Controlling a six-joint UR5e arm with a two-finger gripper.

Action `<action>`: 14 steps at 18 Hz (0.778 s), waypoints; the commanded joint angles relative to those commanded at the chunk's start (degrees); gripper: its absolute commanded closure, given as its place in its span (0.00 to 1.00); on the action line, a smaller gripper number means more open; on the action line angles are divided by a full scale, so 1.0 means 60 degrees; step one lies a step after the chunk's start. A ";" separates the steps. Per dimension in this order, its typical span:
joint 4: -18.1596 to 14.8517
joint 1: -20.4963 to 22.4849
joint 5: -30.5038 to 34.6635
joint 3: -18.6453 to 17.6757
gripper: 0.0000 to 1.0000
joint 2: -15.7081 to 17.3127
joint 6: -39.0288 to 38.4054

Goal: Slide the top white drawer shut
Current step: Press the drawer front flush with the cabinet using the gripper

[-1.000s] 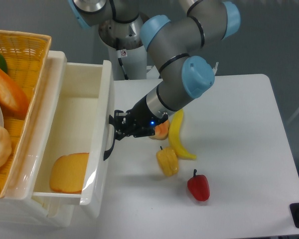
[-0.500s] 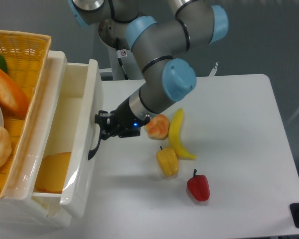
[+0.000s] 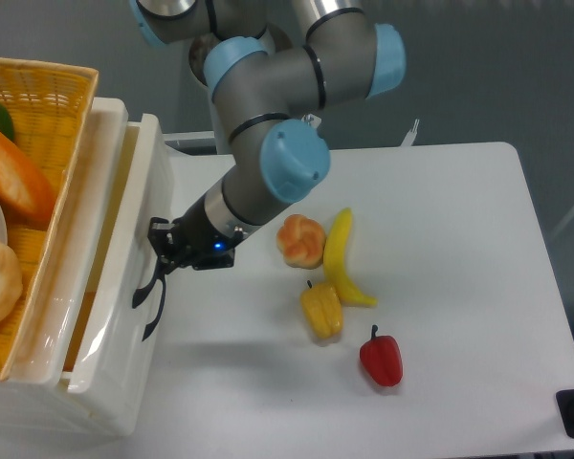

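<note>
**Top white drawer, nearly shut**

Top white drawer: glossy cream-white plastic, deep rectangular tray with tall walls. Sits at left edge of frame, on the cabinet's top level, below the rim holding the wicker basket. Pulled out only slightly; a narrow strip of its inside shows between the front panel and the cabinet edge, with something orange-yellow visible low in that gap. Front panel faces right, upright, shiny with reflections near the lower corner. One curved black handle on the front panel, bowing outward toward the table. Drawer level, not tilted.
</note>
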 joint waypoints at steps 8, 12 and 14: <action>0.0073 0.0013 0.0540 0.0059 1.00 0.0000 0.0321; 0.0233 0.0876 0.1054 0.0102 0.61 0.0088 0.0497; 0.0380 0.1301 0.1156 0.0219 0.48 0.0088 0.0585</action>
